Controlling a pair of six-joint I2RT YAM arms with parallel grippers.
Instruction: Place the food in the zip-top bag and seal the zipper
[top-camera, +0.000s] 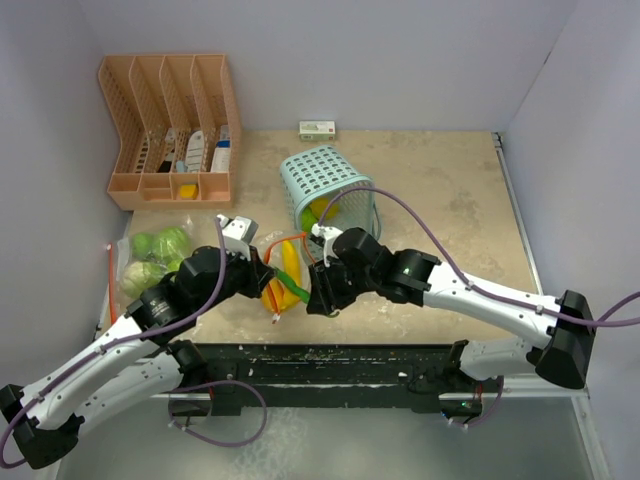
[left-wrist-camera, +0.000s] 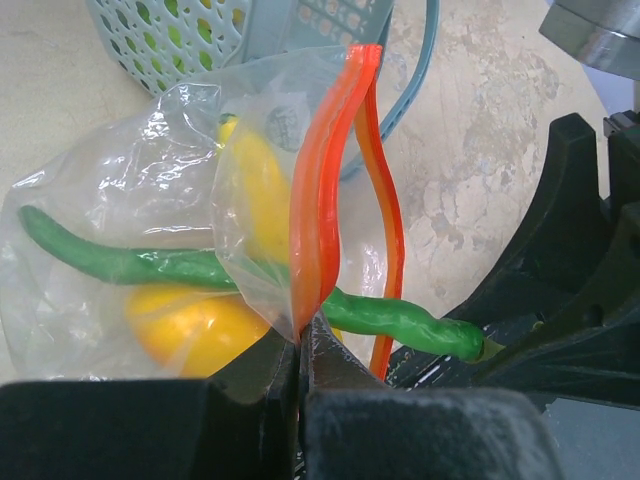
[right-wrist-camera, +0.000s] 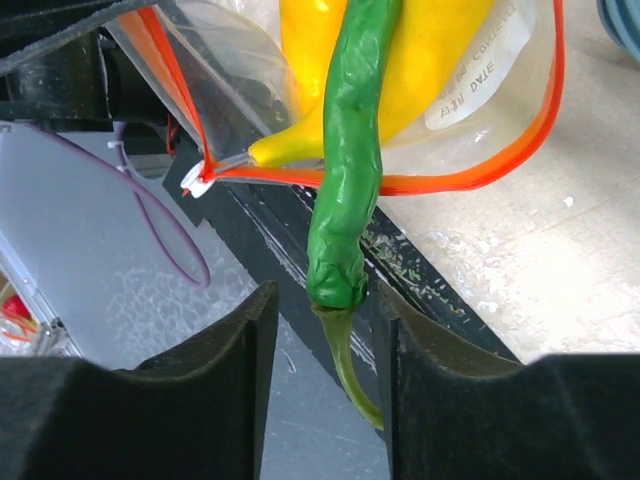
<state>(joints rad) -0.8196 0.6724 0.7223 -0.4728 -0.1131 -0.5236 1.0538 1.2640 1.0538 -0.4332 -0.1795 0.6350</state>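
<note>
A clear zip-top bag with an orange zipper is held up near the table's front edge. It holds yellow fruits. A thin green chili reaches out through the bag's mouth, its stem end short of the table's edge. My left gripper is shut on the zipper strip partway along one side of the mouth. My right gripper is open, its fingers either side of the chili's stem with gaps showing. Two pale-green cabbages lie at the left in clear plastic.
A teal mesh basket lies tipped just behind the bag, with a yellow-green item inside. An orange desk organizer stands at the back left. A small white-and-green box lies by the back wall. The black rail runs under the front edge.
</note>
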